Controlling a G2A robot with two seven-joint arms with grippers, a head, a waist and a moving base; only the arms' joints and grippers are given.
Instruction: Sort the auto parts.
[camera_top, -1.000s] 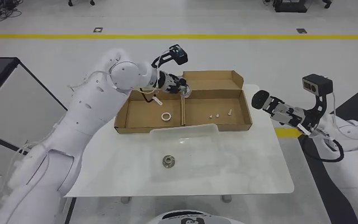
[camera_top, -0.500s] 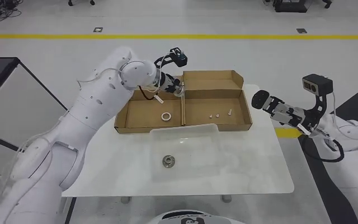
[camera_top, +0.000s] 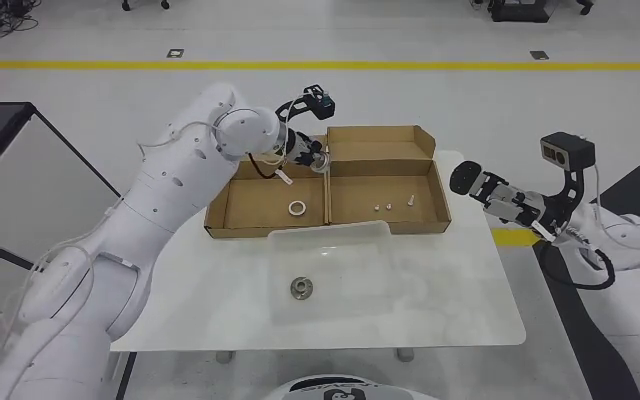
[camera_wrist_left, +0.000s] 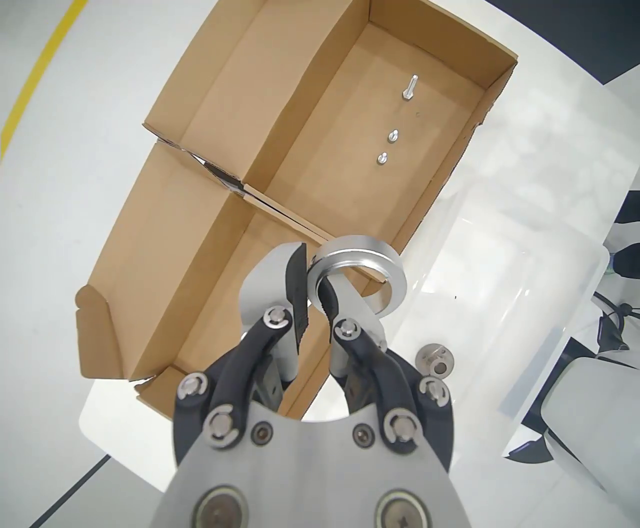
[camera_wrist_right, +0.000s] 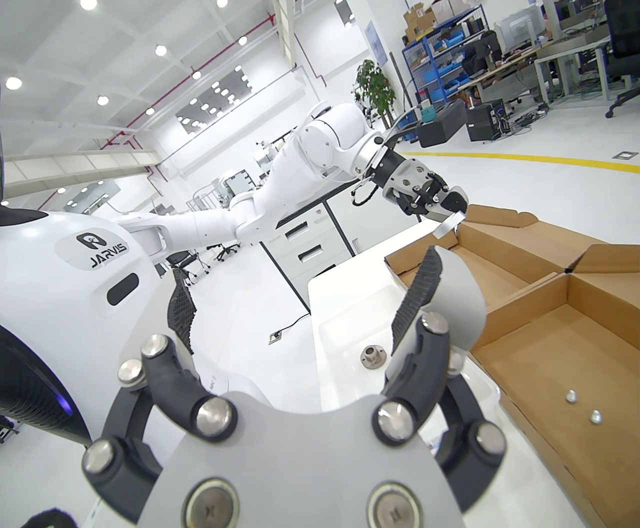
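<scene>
Metal ring is pinched in my left gripper, one finger through the hole and one outside on the wall, so the jaws sit narrow, clamped on the rim. From the top view the ring hangs in the air over the far edge of the cardboard box, on the left compartment's side, just beside the divider; it touches no cardboard that I can see. Left compartment holds a white ring lying flat on the floor. Right compartment holds three small bolts in a loose row: two short ones close together, and a longer bolt a bit apart. In front of the box, touching its near wall, sits a clear plastic tray with one flanged hub inside, hole facing up. All of it is on the white table. My right gripper is spread wide with nothing between its fingers; in the top view it sits at the table's right side, near the box's right end and apart from it.
</scene>
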